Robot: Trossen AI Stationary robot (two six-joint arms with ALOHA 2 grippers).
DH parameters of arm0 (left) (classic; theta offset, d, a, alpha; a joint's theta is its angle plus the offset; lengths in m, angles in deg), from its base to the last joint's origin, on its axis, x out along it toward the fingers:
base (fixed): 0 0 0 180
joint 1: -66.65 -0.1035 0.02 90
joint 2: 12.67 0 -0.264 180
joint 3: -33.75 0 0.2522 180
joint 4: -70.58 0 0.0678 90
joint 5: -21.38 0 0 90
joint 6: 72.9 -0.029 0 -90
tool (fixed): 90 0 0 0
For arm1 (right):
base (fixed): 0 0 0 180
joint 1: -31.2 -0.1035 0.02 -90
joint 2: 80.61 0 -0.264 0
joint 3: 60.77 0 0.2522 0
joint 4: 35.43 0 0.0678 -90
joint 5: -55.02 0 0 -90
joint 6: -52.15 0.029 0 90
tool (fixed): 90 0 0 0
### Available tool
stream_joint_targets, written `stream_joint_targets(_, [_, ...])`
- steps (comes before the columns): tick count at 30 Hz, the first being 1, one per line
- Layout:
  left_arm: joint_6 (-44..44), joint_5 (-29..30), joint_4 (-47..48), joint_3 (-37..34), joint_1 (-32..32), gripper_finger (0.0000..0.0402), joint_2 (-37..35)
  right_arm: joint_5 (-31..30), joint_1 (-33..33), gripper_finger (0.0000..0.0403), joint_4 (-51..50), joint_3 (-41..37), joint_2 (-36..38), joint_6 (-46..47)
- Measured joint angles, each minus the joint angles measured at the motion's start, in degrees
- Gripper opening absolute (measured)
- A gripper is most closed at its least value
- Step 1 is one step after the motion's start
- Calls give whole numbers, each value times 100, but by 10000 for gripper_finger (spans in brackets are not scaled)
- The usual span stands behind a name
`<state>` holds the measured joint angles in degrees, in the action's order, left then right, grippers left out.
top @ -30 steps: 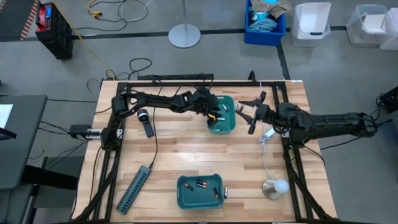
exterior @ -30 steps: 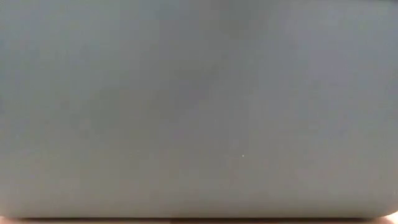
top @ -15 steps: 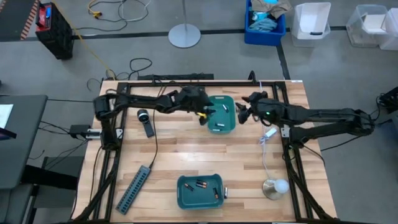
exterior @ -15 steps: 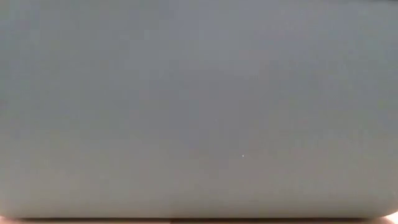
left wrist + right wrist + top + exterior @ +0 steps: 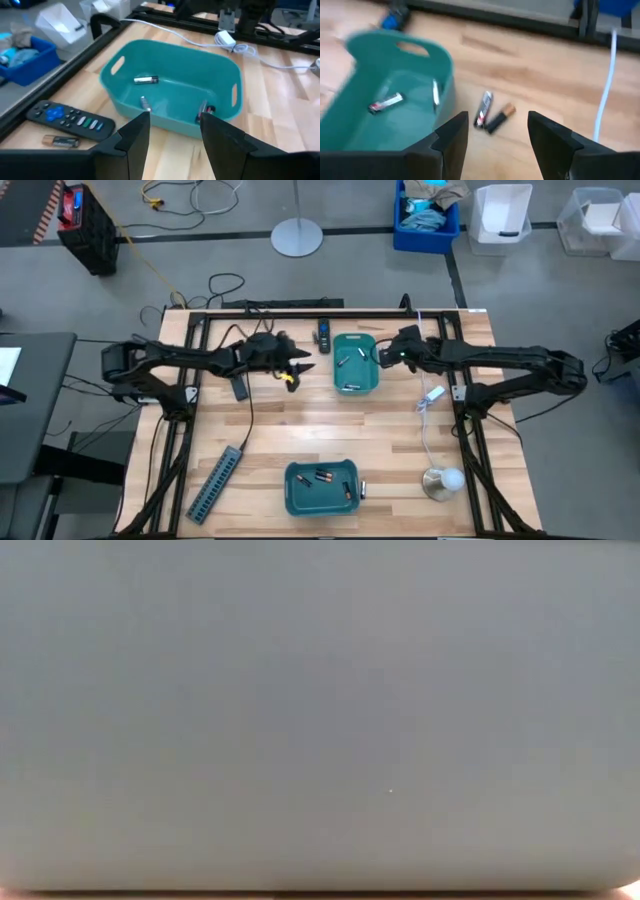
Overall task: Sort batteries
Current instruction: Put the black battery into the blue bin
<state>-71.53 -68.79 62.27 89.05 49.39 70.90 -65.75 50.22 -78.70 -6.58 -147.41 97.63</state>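
Pale wooden planks are forming the bench (image 5: 300, 430), seen from above inside a black frame, with grey floor lying around it. One teal bin (image 5: 372, 380) is sitting at upper centre of the frame and a second teal bin (image 5: 296, 498) is sitting at lower centre.

From the left edge, the left arm is reaching in, and the left tool (image 5: 293, 370) is hovering just left of the upper bin. Its wrist camera is showing the fingers (image 5: 136, 137) standing moderately apart with nothing between them.

From the right edge, the right arm is reaching in, and the right tool (image 5: 383, 356) is hanging at the upper bin's right rim. Its fingers (image 5: 452, 137) are standing wide apart, gripping nothing.

Several batteries (image 5: 350, 387) are lying inside the upper bin. Two more (image 5: 483, 115) are lying on the wood just beside it, and another (image 5: 60, 141) is lying next to a black remote (image 5: 323, 335). A few are also resting in the lower bin (image 5: 322, 476).

A grey power strip (image 5: 215, 485) is lying at lower left.

The table-height camera is showing only flat grey.
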Motion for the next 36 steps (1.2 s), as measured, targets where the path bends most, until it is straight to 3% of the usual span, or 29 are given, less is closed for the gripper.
stream_joint_targets(6, [92, 19, -1197, -949, -67, 169, -441, 366, 154, 221, 32, -2, -579, 539])
stream_joint_targets(10, [111, 21, -1457, -1295, -159, 169, -744, 511, 322, 221, -12, -2, -837, 792])
stream_joint_targets(26, [-69, -124, -1407, -1471, -175, 169, -971, 1290, 1318, 221, 647, -9, -1820, 869])
stream_joint_targets(36, [-115, -248, -1328, -1471, -175, 169, -969, 1421, 1454, 221, 1124, -9, -2226, 1002])
